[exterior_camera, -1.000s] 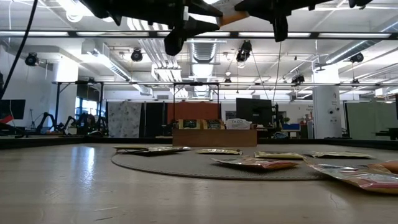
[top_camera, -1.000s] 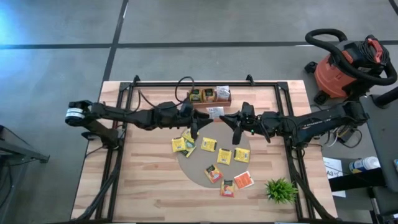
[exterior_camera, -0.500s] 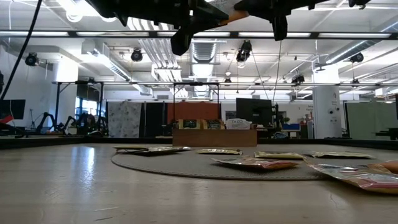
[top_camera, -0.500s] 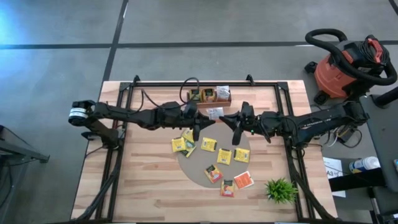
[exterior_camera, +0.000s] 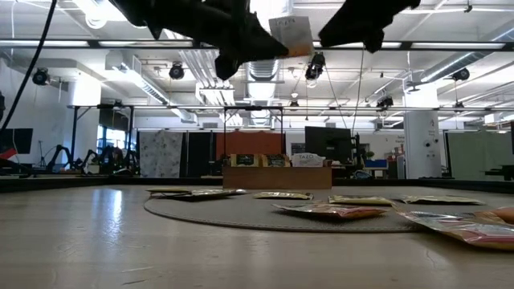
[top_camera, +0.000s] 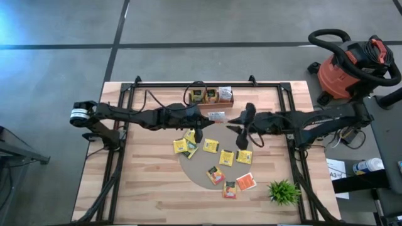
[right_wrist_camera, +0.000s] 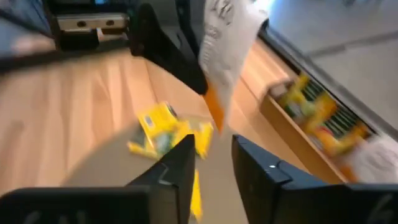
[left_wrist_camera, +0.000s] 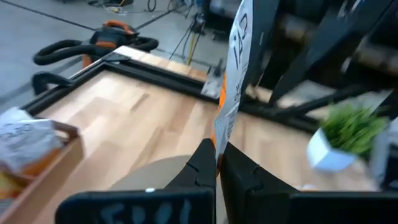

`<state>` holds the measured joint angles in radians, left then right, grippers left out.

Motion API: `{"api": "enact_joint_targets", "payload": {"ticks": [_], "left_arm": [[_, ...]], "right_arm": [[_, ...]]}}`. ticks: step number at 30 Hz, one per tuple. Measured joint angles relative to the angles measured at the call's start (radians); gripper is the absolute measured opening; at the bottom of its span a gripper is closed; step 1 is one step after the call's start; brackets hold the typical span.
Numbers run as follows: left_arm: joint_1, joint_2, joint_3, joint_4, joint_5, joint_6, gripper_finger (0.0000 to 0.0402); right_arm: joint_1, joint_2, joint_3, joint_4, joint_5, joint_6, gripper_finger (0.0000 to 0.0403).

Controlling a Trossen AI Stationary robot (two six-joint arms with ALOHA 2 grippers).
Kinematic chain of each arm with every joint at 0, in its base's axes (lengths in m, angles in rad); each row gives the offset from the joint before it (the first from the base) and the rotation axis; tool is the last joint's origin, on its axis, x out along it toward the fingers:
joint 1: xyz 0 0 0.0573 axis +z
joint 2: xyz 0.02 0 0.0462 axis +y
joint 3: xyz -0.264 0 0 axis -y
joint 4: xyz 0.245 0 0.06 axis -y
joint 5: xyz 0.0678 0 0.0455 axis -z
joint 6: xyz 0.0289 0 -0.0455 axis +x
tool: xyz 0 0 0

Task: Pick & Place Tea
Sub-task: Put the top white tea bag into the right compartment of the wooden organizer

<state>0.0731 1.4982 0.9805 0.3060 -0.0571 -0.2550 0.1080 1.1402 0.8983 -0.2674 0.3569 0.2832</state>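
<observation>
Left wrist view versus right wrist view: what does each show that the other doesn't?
Only the left wrist view shows the small green plant in its white pot and the left end effector shut on the white tea packet, gripping its lower edge. Only the right wrist view shows loose yellow tea packets on the round mat and the right end effector open, with nothing between its fingers. Both show that white packet held up in the air and the wooden tray.

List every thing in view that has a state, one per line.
White tea packet: held in the air, on edge.
Left gripper: shut on the packet.
Right gripper: open, holding nothing.
Wooden tray: holds packets.
Loose tea packets: flat on the round mat.
</observation>
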Motion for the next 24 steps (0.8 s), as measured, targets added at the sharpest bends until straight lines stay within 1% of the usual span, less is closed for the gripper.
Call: {"api": "enact_joint_targets", "payload": {"ticks": [2, 4, 7, 10, 12, 18, 21, 24], "left_arm": [[0.006, 0.016, 0.000, -0.009, -0.011, 0.049, 0.0005], [0.011, 0.039, -0.002, -0.010, -0.012, 0.097, 0.0004], [0.019, 0.088, 0.015, -0.010, -0.013, 0.169, 0.0004], [0.025, 0.139, 0.047, -0.009, -0.014, 0.230, 0.0004], [0.031, 0.163, 0.067, -0.011, -0.014, 0.259, 0.0003], [0.058, 0.216, 0.122, -0.004, -0.012, 0.330, 0.0003], [0.078, 0.226, 0.138, -0.010, 0.023, 0.339, 0.0003], [0.097, 0.226, 0.143, -0.008, 0.035, 0.341, 0.0003]], "right_arm": [[-0.030, 0.018, 0.106, -0.186, -0.028, -0.004, 0.0118], [-0.077, 0.053, 0.212, -0.354, -0.085, -0.019, 0.0128], [-0.150, 0.125, 0.349, -0.532, -0.184, -0.090, 0.0131], [-0.216, 0.195, 0.457, -0.614, -0.288, -0.183, 0.0125], [-0.246, 0.239, 0.517, -0.637, -0.331, -0.239, 0.0118], [-0.295, 0.363, 0.665, -0.746, -0.353, -0.360, 0.0098], [-0.311, 0.419, 0.703, -0.785, -0.388, -0.384, 0.0092], [-0.318, 0.461, 0.723, -0.816, -0.402, -0.403, 0.0088]]}}
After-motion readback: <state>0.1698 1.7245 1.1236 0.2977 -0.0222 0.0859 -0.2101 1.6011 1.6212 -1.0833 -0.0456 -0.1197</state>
